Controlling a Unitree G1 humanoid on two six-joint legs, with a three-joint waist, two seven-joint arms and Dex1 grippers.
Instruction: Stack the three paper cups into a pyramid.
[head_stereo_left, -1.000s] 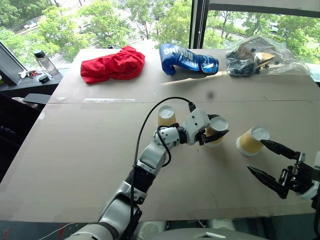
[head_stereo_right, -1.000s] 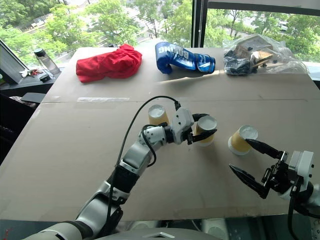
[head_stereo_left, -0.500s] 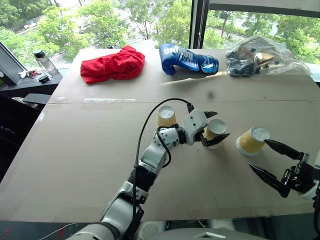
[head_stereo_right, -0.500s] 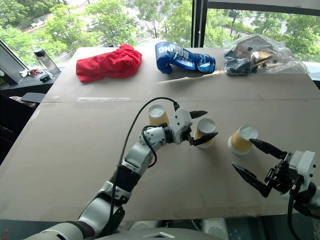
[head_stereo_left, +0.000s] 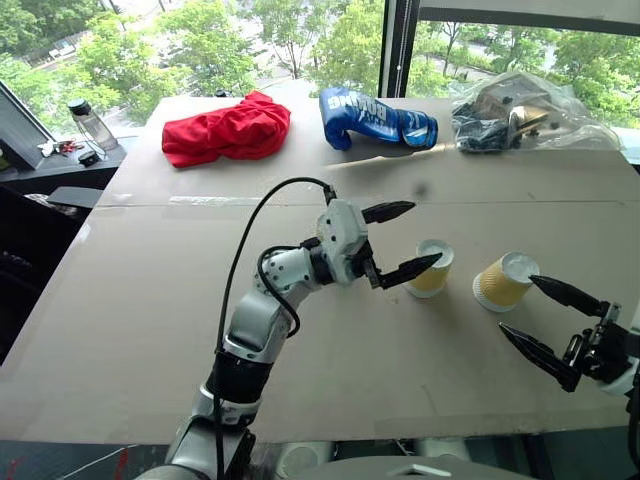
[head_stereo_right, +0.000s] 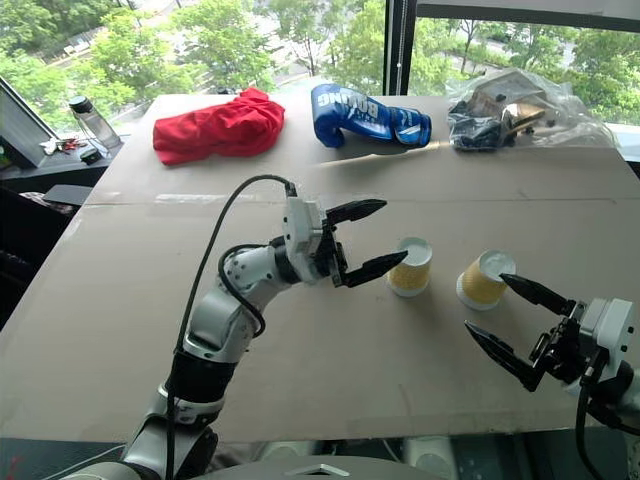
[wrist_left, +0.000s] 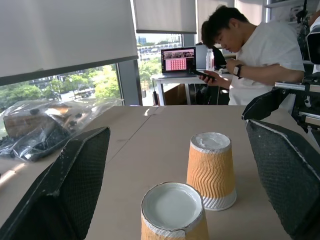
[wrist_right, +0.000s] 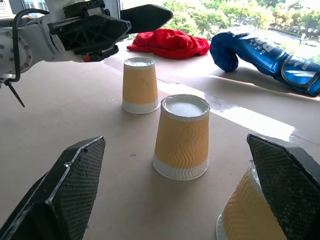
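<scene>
Right wrist view: three paper cups (wrist_right: 140, 85) (wrist_right: 182, 136) (wrist_right: 247, 212) upside down on surface (wrist_right: 75, 115), apart, not stacked. Left claw (head_stereo_left: 398, 241) spread wide, empty, just beside middle cup — right claw (head_stereo_left: 550, 318) spread too, empty, near rightmost cup.

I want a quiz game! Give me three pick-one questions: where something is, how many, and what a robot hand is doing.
1. Where is the blue boxing glove? A) between the red cloth and the plastic bag B) on a cup C) in a gripper
2. How many paper cups are there? A) one B) three C) five
3. The left gripper is A) shut on a cup B) shut on cloth C) open
1 A: both flank it. 2 B: the right wrist view shows three. 3 C: its fingers stand apart.
</scene>
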